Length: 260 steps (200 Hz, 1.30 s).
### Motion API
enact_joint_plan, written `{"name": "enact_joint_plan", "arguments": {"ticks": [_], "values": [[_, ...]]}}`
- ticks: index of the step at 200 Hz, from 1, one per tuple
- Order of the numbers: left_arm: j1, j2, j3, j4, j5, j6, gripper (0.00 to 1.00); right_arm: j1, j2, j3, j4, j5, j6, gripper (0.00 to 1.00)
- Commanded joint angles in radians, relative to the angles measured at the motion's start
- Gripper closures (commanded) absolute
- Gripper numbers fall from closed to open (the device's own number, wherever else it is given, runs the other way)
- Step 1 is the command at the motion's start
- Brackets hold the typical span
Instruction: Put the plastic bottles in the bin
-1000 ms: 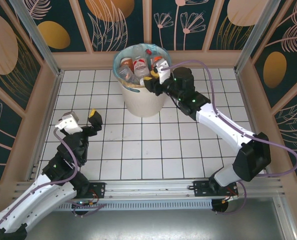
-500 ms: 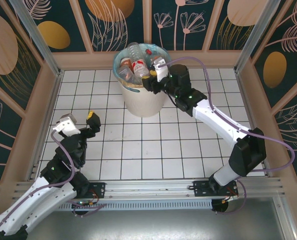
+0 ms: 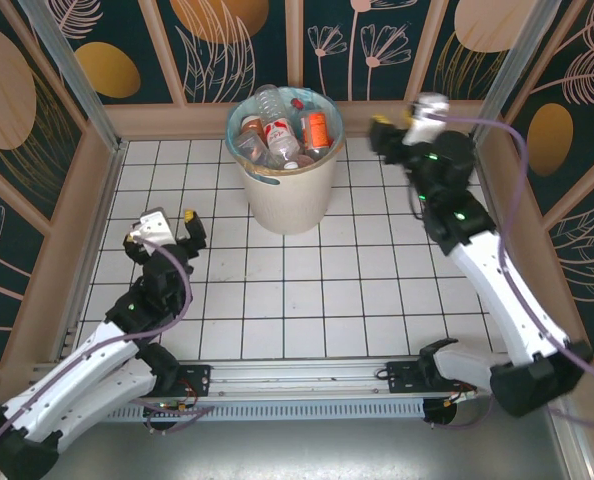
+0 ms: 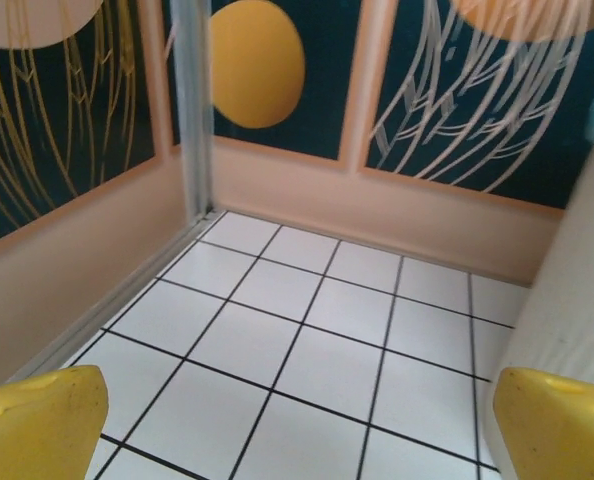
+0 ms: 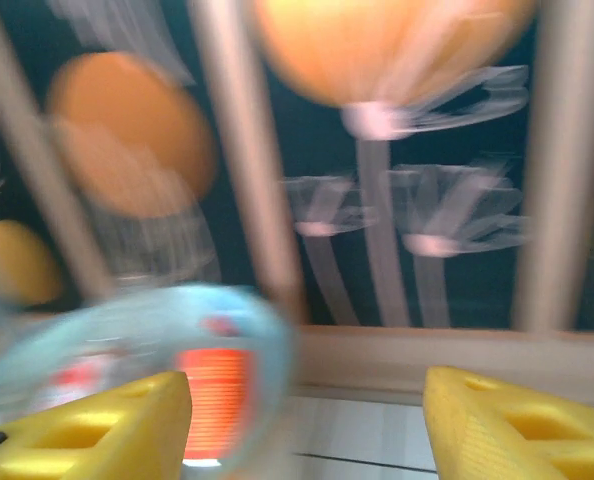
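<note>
The bin [image 3: 282, 200], holding the plastic bottles [image 3: 317, 130], sat upper centre; the right gripper [image 3: 389, 130] hung right of it, parted and empty.

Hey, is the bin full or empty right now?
Full, or close to it: the bin holds plastic bottles heaped up to its rim.

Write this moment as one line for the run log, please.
left hand: open, empty | right hand: open, empty, right of bin | plastic bottles: inside bin
</note>
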Motion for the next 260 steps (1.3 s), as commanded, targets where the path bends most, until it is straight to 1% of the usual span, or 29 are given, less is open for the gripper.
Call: {"name": "enact_joint_plan", "arguments": {"ticks": [1,13,25,46,58,66,72,85,91,100,108,117,128,139,145,156,166,180,185,191,194,201,204,214,222,224,226,229,260], "values": [[0.17,0.076,-0.032,0.159,0.13,-0.036,0.02,-0.187,-0.026,-0.198,0.022,0.057,0.052,0.32],[0.253,0.143,-0.056,0.241,0.204,-0.063,0.02,-0.281,-0.028,-0.33,0.102,0.045,0.033,0.3],[0.296,0.222,-0.072,0.324,0.214,-0.066,0.02,-0.344,-0.026,-0.479,0.248,0.019,0.002,0.3],[0.342,0.361,-0.13,0.515,0.175,-0.046,0.02,-0.375,-0.007,-0.761,0.64,0.003,-0.053,0.29],[0.378,0.431,-0.181,0.627,0.207,-0.041,0.02,-0.376,0.043,-0.885,0.841,0.009,-0.053,0.28],[0.397,0.472,-0.211,0.716,0.208,-0.031,0.01,-0.378,0.095,-0.934,0.938,0.009,-0.035,0.28],[0.411,0.477,-0.182,0.649,0.233,-0.054,0.02,-0.378,0.138,-0.963,0.999,0.001,-0.018,0.28],[0.419,0.5,-0.204,0.78,0.294,0.043,0.02,-0.377,0.255,-1.006,1.17,-0.048,-0.004,0.26],[0.419,0.509,-0.22,0.842,0.316,0.089,0.02,-0.37,0.27,-0.998,1.159,-0.07,-0.002,0.25],[0.422,0.53,-0.234,0.908,0.336,0.144,0.01,-0.366,0.325,-1.0,1.237,-0.128,-0.036,0.25],[0.424,0.551,-0.24,0.921,0.334,0.176,0.01,-0.368,0.385,-0.991,1.264,-0.142,-0.033,0.25],[0.431,0.571,-0.242,0.903,0.325,0.185,0.02,-0.373,0.459,-1.012,1.393,-0.148,-0.03,0.24],[0.443,0.592,-0.268,0.923,0.358,0.195,0.01,-0.384,0.42,-1.026,1.345,-0.163,-0.024,0.24],[0.454,0.623,-0.33,1.051,0.424,0.231,0.02,-0.387,0.445,-1.071,1.473,-0.172,-0.021,0.22],[0.459,0.638,-0.346,1.126,0.451,0.251,0.01,-0.388,0.443,-1.083,1.494,-0.171,-0.022,0.21],[0.479,0.646,-0.358,1.172,0.586,0.305,0.01,-0.388,0.442,-1.084,1.495,-0.133,-0.008,0.19],[0.493,0.678,-0.371,1.247,0.629,0.336,0.01,-0.388,0.437,-1.073,1.463,-0.102,0.01,0.17],[0.567,0.761,-0.407,1.371,0.738,0.283,0.01,-0.381,0.438,-1.055,1.432,-0.065,0.007,0.15],[0.597,0.814,-0.422,1.457,0.775,0.259,0.01,-0.375,0.438,-1.05,1.423,-0.052,0.005,0.15],[0.621,0.857,-0.432,1.554,0.774,0.233,0.01,-0.369,0.437,-1.046,1.416,-0.04,0.002,0.14],[0.633,0.847,-0.428,1.525,0.778,0.214,0.01,-0.369,0.438,-1.046,1.414,-0.036,0.002,0.14],[0.656,0.79,-0.396,1.363,0.782,0.182,0.01,-0.367,0.438,-1.045,1.413,-0.033,0.002,0.14],[0.659,0.787,-0.383,1.331,0.775,0.178,0.01,-0.367,0.438,-1.046,1.413,-0.033,0.001,0.14],[0.658,0.829,-0.38,1.401,0.803,0.195,0.01,-0.367,0.438,-1.045,1.412,-0.031,0.0,0.13],[0.658,0.815,-0.367,1.352,0.804,0.195,0.01,-0.364,0.437,-1.044,1.411,-0.027,0.0,0.11],[0.658,0.81,-0.363,1.335,0.804,0.197,0.01,-0.364,0.437,-1.044,1.41,-0.026,0.0,0.1],[0.657,0.808,-0.359,1.321,0.804,0.197,0.01,-0.362,0.438,-1.043,1.409,-0.024,-0.001,0.03],[0.657,0.809,-0.356,1.32,0.801,0.199,0.01,-0.361,0.438,-1.041,1.41,-0.021,-0.001,0.01],[0.657,0.807,-0.365,1.335,0.809,0.199,0.01,-0.35,0.439,-1.012,1.349,-0.006,-0.01,0.01]]}}
